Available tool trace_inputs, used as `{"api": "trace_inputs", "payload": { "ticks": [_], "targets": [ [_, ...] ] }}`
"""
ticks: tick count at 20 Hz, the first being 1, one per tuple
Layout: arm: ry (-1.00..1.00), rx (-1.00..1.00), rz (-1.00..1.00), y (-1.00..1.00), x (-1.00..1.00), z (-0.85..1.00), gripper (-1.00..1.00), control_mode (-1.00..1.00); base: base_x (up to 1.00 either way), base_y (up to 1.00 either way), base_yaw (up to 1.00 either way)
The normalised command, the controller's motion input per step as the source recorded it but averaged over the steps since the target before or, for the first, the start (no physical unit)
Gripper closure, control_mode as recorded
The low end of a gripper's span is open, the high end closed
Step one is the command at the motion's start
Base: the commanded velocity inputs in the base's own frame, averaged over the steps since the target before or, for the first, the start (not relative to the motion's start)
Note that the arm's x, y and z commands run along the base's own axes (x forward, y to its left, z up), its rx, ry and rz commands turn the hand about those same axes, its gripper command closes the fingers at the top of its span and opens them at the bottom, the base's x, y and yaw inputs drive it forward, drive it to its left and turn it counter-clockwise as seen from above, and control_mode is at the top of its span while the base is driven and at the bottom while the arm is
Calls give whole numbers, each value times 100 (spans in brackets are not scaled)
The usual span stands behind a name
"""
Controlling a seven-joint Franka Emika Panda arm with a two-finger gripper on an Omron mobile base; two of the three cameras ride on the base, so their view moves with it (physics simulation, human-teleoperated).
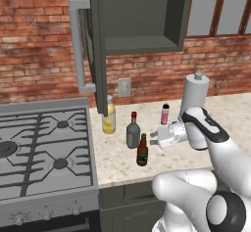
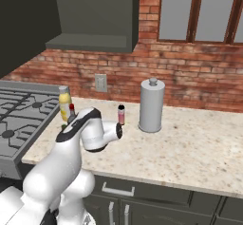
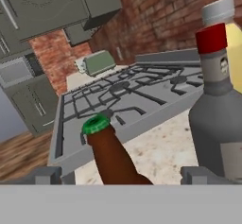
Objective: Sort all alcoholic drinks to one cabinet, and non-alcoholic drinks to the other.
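Several drinks stand on the speckled counter (image 1: 117, 165) right of the stove. The brown beer bottle (image 1: 142, 151) is nearest the front, and the grey red-capped bottle (image 1: 133, 132) is just behind it. The tall yellow bottle (image 1: 109, 116) stands by the wall, and the small pink bottle (image 1: 165, 114) is further right. My gripper (image 1: 154, 139) is open, level with the beer bottle's neck and just right of it. In the hand view, the green-capped brown bottle (image 3: 111, 154) rises between my open gripper (image 3: 123, 176) fingers, untouched, with the grey bottle (image 3: 217, 119) at the right. One cabinet (image 1: 142, 28) hangs open above, its door (image 1: 93, 45) swung left. The other cabinet is out of view.
A gas stove (image 1: 44, 143) fills the left of the counter. A tall grey paper-towel holder (image 1: 195, 96) stands behind my arm, near the pink bottle. A brick wall with an outlet (image 1: 124, 86) backs the counter, with windows (image 2: 199, 10) to the right.
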Motion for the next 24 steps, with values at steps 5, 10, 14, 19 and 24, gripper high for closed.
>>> {"api": "trace_inputs", "payload": {
  "ticks": [5,10,14,19,24],
  "targets": [
    [0,0,-4,19,-22,-41,-100,-100,0,0,0],
    [-4,0,-1,20,-48,-23,-100,-100,0,0,0],
    [-7,0,-1,19,-47,-11,-100,-100,0,0,0],
    [-7,0,-4,27,-37,0,-100,-100,0,0,0],
    [-7,0,-8,39,-12,0,-100,-100,0,0,0]
  ]
}}
